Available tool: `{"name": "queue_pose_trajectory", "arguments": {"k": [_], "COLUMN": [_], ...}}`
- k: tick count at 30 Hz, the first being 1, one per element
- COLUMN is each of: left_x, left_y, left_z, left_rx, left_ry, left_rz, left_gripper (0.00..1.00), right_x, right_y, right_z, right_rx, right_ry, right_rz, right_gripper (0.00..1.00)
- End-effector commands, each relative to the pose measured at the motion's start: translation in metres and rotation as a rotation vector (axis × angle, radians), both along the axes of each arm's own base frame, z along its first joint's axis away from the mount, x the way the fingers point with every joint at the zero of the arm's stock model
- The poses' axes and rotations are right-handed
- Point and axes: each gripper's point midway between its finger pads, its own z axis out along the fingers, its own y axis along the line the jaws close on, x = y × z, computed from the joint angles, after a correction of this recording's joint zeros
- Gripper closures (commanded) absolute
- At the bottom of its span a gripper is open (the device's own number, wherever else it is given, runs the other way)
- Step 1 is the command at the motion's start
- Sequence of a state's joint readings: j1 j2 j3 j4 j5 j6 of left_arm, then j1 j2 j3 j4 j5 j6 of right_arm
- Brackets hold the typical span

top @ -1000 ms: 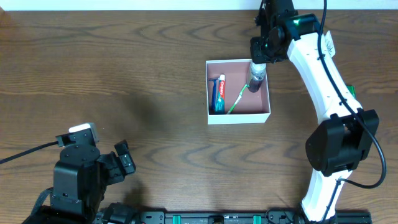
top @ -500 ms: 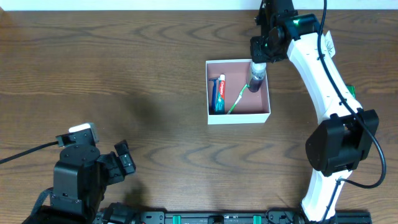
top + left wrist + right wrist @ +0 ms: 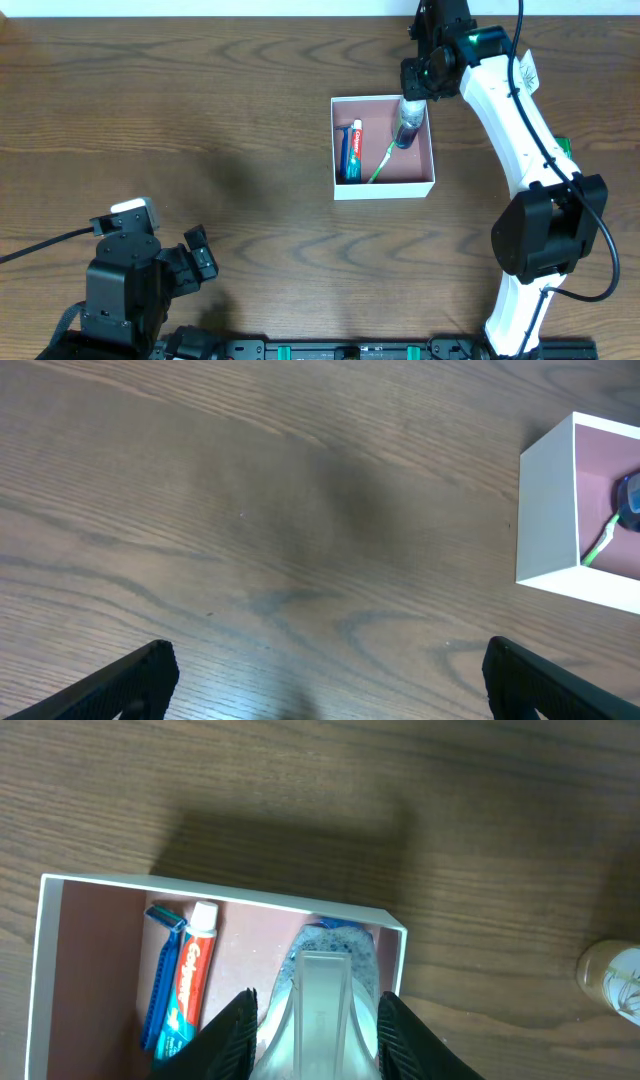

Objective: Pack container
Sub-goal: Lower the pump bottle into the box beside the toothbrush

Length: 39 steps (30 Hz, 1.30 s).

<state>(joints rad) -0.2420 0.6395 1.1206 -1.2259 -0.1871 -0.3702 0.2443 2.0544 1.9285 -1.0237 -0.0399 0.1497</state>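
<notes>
Right gripper (image 3: 322, 1038) pinches a clear bottle (image 3: 410, 125) at the far right corner of the container (image 3: 385, 188), which sits mid-table with toothpaste (image 3: 354, 150) and a green toothbrush (image 3: 381, 162) lying inside (a blue razor (image 3: 162, 965) too, by the left wall). Left gripper (image 3: 327, 655) hangs spread wide, well apart from it.

The bench (image 3: 200, 120) is dark brown wood with bold grain, smooth and nearly matt; the container (image 3: 383, 188), near the bench's far edge, is matt white cardboard with a dull dusty-pink inside; the toothpaste tube (image 3: 185, 985) is glossy plastic; the razor (image 3: 160, 970) is blue plastic; the toothbrush (image 3: 381, 161) is green plastic; the bottle (image 3: 409, 128) is clear, shiny plastic; the right arm's shell (image 3: 510, 100) is smooth glossy white; the left gripper (image 3: 325, 690) has matt black fingers (image 3: 135, 680).
</notes>
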Motion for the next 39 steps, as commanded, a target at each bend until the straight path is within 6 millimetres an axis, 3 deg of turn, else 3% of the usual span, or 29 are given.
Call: {"name": "queue_pose_trajectory", "arguments": {"k": [1, 8, 26, 39], "left_x": [-0.0001, -0.0001, -0.0001, -0.0001], "left_y": [0.0023, 0.0023, 0.0023, 0.0023], "left_z": [-0.0002, -0.0002, -0.0002, -0.0002], "left_rx": [-0.001, -0.001, -0.001, -0.001], "left_ry": [-0.001, -0.001, -0.001, -0.001], "left_rz": [0.018, 0.018, 0.018, 0.018], "left_gripper": [0.02, 0.02, 0.02, 0.02], "right_x": [-0.0057, -0.005, -0.0056, -0.0046], "right_y": [0.0017, -0.0079, -0.0069, 0.0], "right_z": [-0.0044, -0.0052, -0.0051, -0.0025], "right_rx": [-0.015, -0.07, -0.077, -0.04], "right_ry": [0.014, 0.008, 0.008, 0.001], "right_rz": [0.0, -0.014, 0.015, 0.03], "right_gripper": [0.64, 0.65, 0.57, 0.56]}}
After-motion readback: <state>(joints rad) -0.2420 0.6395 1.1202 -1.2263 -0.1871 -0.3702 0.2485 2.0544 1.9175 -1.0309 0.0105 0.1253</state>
